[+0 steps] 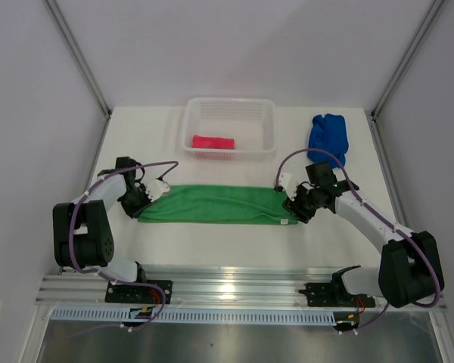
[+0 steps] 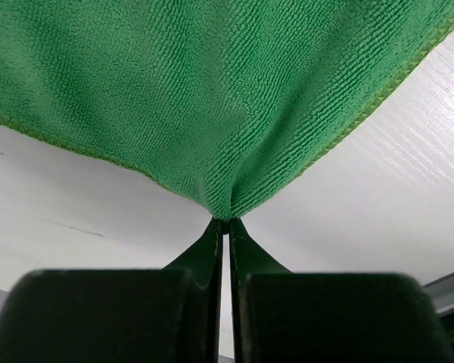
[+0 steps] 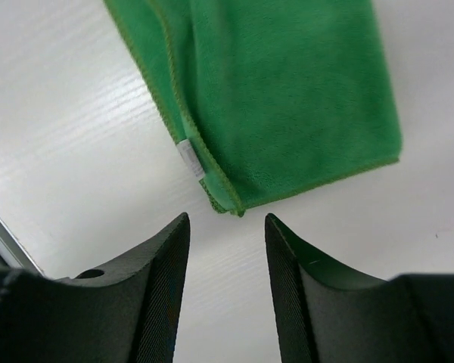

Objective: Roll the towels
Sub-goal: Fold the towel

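From above, the green towel (image 1: 212, 204) lies as a long folded strip mid-table, its long axis running 9 to 3 o'clock. The left gripper (image 1: 147, 193) is at its 9 o'clock end and the right gripper (image 1: 293, 204) at its 3 o'clock end. The pink towel (image 1: 213, 141) sits in the basket (image 1: 231, 101) at 12 o'clock, the blue towel (image 1: 328, 136) at 1 o'clock.

Left wrist: the jaws are together, clamped on the green towel's edge. The cloth fans toward 12 o'clock and is cut off by the frame, and the number of layers pinched is hidden.

Right wrist: the jaws are apart, with the tagged corner just beyond the tips at 12 o'clock, not between them.
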### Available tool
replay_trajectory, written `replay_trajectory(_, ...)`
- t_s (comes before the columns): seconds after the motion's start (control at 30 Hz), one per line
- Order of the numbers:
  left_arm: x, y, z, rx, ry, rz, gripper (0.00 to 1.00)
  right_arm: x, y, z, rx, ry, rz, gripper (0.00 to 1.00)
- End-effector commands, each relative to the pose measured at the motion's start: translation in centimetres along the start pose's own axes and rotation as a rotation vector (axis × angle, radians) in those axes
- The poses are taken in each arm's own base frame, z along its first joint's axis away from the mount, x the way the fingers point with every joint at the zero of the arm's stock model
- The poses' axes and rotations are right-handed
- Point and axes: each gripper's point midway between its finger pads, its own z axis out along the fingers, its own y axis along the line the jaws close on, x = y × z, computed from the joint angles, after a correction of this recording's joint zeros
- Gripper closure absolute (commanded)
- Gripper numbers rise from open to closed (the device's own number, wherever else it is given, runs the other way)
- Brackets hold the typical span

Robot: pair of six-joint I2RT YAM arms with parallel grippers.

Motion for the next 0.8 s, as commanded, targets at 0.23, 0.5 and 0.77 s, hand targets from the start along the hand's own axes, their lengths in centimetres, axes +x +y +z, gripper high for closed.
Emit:
replay_trajectory(0.23, -0.3, 0.8, -0.3, -0.032, -0.017, -0.003, 0.99, 1.2, 0.0, 3.0, -0.102, 0.074, -0.217, 0.49)
replay_trajectory(0.5, -0.1, 0.6, -0.3, -0.029, -0.012, -0.002, 0.99, 1.8, -0.6, 4.5, -0.115, 0.108, -0.211, 0.51)
replay_trajectory(0.77, -0.2, 0.8, -0.4, -0.035, -0.012, -0.005, 0.99, 2.2, 0.5, 4.5, -0.17, 0.11, -0.202, 0.74)
